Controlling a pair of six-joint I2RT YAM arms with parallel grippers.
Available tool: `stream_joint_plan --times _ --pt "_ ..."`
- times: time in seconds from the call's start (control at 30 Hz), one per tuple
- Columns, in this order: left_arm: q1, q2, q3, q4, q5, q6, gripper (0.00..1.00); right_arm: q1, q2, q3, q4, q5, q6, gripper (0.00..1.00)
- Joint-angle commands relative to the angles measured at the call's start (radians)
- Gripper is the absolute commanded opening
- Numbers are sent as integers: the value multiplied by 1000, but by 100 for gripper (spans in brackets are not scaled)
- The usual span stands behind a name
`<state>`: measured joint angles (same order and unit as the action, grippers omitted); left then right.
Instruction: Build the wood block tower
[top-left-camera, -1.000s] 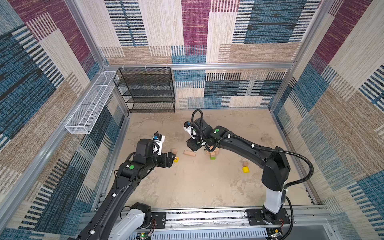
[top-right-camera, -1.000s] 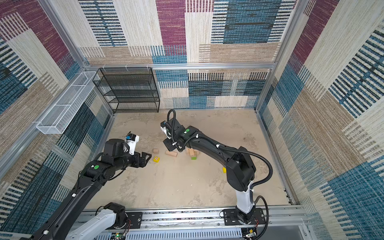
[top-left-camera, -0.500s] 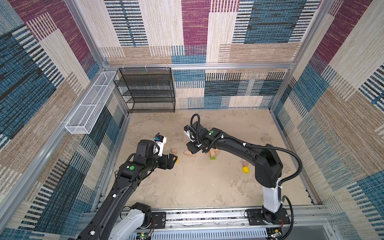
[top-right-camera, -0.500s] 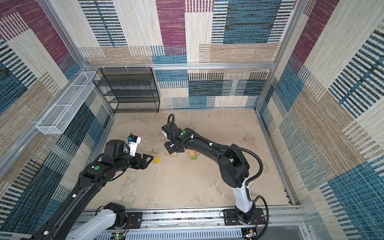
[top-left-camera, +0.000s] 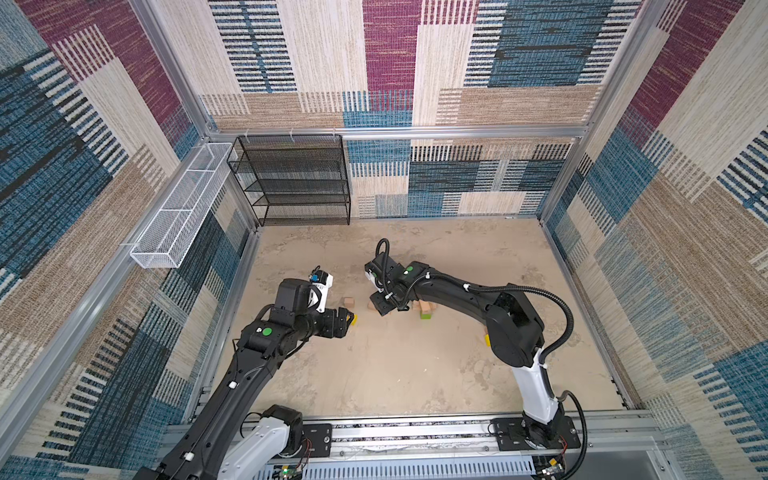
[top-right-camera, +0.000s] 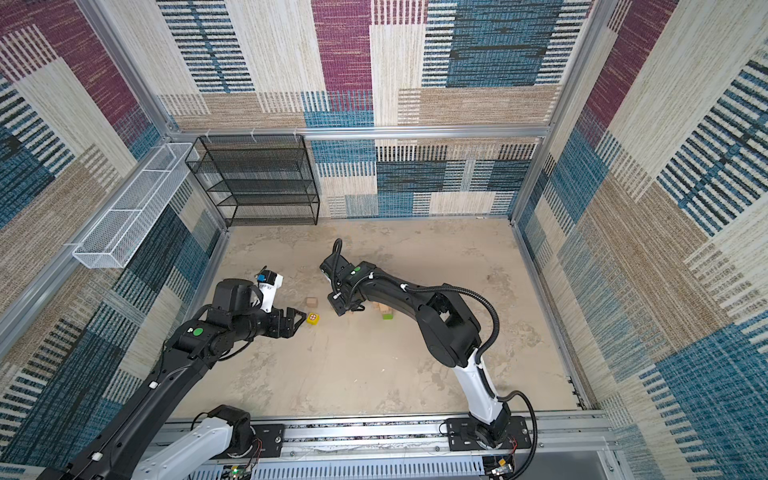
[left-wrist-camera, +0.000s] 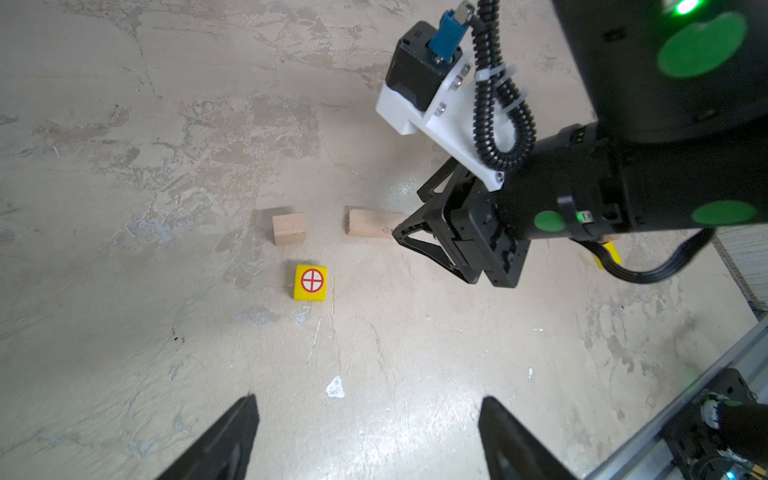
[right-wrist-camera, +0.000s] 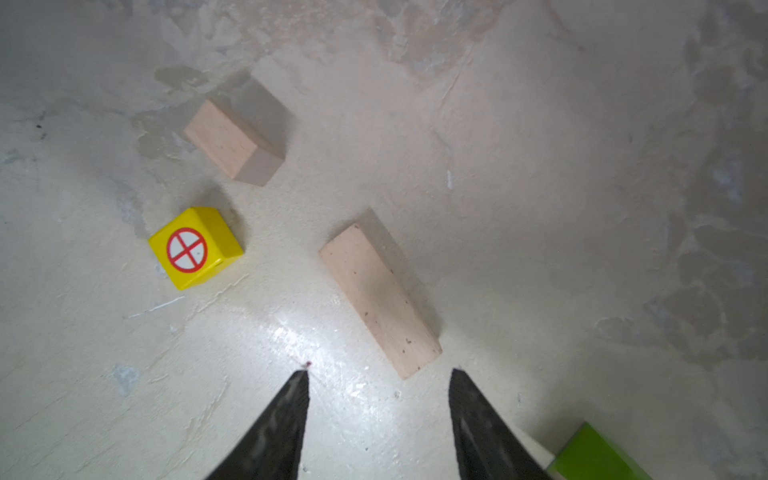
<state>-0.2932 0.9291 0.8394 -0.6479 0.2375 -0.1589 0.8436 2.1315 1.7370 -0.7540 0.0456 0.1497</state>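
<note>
I am holding both pincers open and empty. My left pincer is hovering with its jaws standing wide, nothing between them, just left of the yellow cube with the red mark. My right pincer is hanging roughly half open above the floor, gripping nothing. One end of a tan brick is lying just ahead of the gap and close to one finger.

The wood block tower is sitting mid-floor, just right of my right pincer, with its green block showing at the near edge.

I am worrying mostly about that brick. It is lying askew to my right jaws, so I judge that one finger could come down on top of it or shove it sideways instead of straddling it. My right forearm is passing right beside the tower, and a careless swing could topple the stack. My two pincers are also working near each other, so reaching for the cube could bring them into contact. The small tan block is sitting just beyond the cube and could get nudged.
</note>
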Motion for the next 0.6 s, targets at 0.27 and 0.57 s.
stream_joint_plan --times 0.27,0.57 --pt "0 3 1 -13 -12 9 88 7 94 96 -36 14 11 54" --pt "0 4 1 -18 -26 9 89 9 151 149 -82 27 -1 50"
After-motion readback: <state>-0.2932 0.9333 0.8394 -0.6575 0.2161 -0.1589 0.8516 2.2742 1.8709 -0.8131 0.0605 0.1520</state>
